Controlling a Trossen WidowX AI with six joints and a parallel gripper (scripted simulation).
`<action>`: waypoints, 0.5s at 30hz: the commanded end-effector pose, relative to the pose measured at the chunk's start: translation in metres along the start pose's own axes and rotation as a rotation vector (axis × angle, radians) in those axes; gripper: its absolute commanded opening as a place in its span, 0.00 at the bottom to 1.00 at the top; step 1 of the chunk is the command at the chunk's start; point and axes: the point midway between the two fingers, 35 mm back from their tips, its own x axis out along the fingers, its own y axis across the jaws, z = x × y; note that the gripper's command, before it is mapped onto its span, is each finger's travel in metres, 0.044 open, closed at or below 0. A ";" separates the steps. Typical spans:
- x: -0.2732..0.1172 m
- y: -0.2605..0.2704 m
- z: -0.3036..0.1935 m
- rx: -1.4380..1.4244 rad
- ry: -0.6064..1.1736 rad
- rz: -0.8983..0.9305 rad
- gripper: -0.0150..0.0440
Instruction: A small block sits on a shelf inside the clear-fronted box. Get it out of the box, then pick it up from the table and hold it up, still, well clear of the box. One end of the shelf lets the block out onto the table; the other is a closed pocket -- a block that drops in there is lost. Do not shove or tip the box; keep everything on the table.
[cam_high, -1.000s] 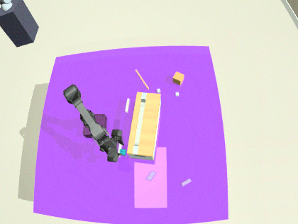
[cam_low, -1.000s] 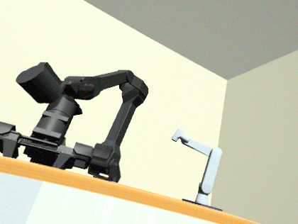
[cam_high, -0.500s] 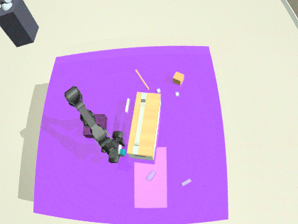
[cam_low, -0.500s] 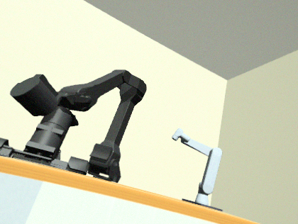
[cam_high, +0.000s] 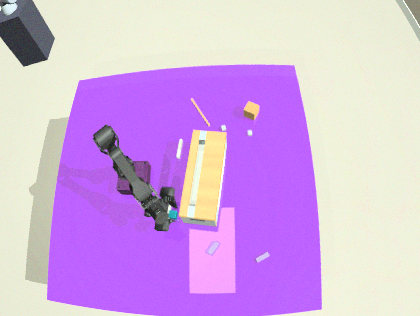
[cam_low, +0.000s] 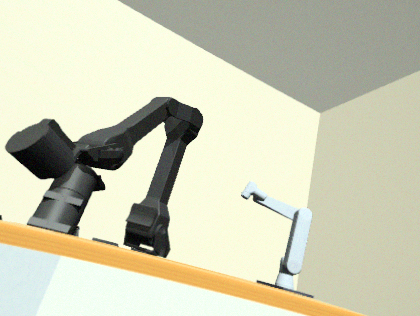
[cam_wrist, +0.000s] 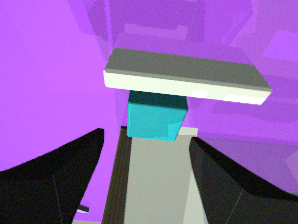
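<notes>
- Outside the box, your small teal block (cam_high: 173, 214) (cam_wrist: 155, 117) sits on the purple tabletop (cam_high: 280, 185) (cam_wrist: 55, 100), near one end.
- Around it, your black parallel-jaw gripper (cam_high: 172, 210) (cam_wrist: 147, 138) has its fingers apart, clamped on nothing; the wrist view shows gaps either side of the block.
- Just beyond the block in your wrist view, a white bar with a grey face (cam_wrist: 185, 77) lies crosswise.
- Beside your gripper stands the long, wood-topped box (cam_high: 212, 175) (cam_wrist: 157, 175), a pale slot along its top.
- Past the box's near end, a pink rectangle (cam_high: 200, 272) carries a lavender block (cam_high: 212, 248); another lavender block (cam_high: 262, 257) lies apart.
- Beyond the far end, you have a thin orange stick (cam_high: 200, 111), two small white cubes (cam_high: 223, 128) and an orange cube (cam_high: 251, 110).
- In the exterior view, a pale grey arm (cam_low: 298, 240) stands well apart from your black arm (cam_high: 132, 177) (cam_low: 167, 167).
</notes>
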 end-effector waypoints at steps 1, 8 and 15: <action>0.007 -0.001 0.004 0.008 -0.005 -0.002 0.74; 0.016 -0.002 0.009 0.008 -0.005 -0.002 0.74; 0.021 -0.003 0.012 0.008 -0.005 -0.002 0.65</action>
